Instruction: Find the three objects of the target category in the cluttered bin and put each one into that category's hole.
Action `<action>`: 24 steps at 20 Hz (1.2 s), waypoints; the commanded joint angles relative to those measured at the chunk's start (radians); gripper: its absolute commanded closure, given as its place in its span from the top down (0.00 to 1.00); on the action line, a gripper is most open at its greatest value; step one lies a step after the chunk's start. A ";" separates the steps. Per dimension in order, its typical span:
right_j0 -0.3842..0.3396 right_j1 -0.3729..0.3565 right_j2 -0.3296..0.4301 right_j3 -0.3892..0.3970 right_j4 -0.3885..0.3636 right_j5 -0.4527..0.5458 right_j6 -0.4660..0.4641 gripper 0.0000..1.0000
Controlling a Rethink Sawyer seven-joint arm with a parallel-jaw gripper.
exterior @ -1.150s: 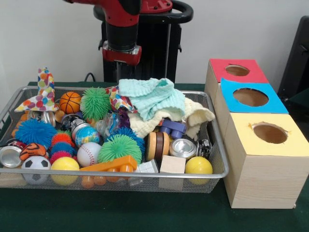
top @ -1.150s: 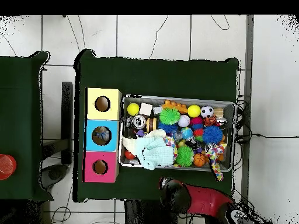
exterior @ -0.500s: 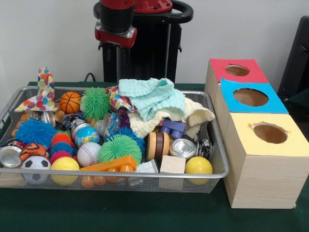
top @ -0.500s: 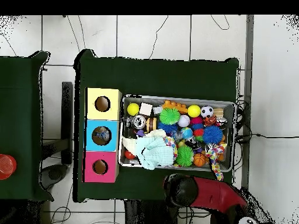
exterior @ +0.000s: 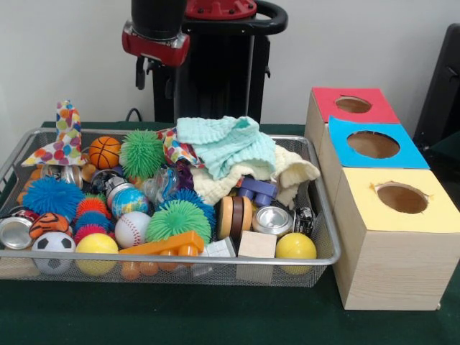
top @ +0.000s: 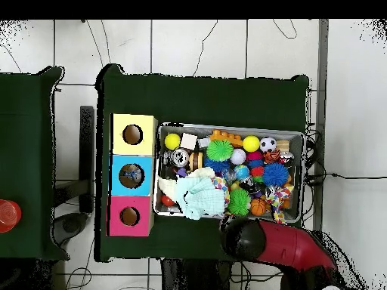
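The gripper (exterior: pixel 153 72) hangs at upper left of the front view, above the wire bin (exterior: pixel 325 215); it is wide open. No target category shows (cloths (exterior: pixel 228 144) hide things), so descend slowly, centred over one clearly exposed piece.

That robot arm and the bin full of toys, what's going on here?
A red and black arm hangs above the far side of a wire bin crammed with balls, spiky toys, cloths and blocks. It is holding nothing and touching nothing in the bin. Beside the bin stand three wooden boxes with holes in their tops: red, blue and yellow. The overhead view shows something inside the blue box; nothing else looks sorted.
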 commanded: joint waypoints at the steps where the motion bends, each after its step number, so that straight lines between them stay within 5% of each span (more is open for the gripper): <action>1: 0.001 0.036 -0.008 -0.145 0.045 -0.097 0.184 1.00; 7: 0.042 0.148 -0.035 -0.207 0.082 -0.188 0.251 1.00; 18: 0.079 0.281 -0.028 -0.293 0.169 -0.323 0.221 1.00; 24: 0.071 0.324 0.018 -0.260 0.229 -0.327 0.206 1.00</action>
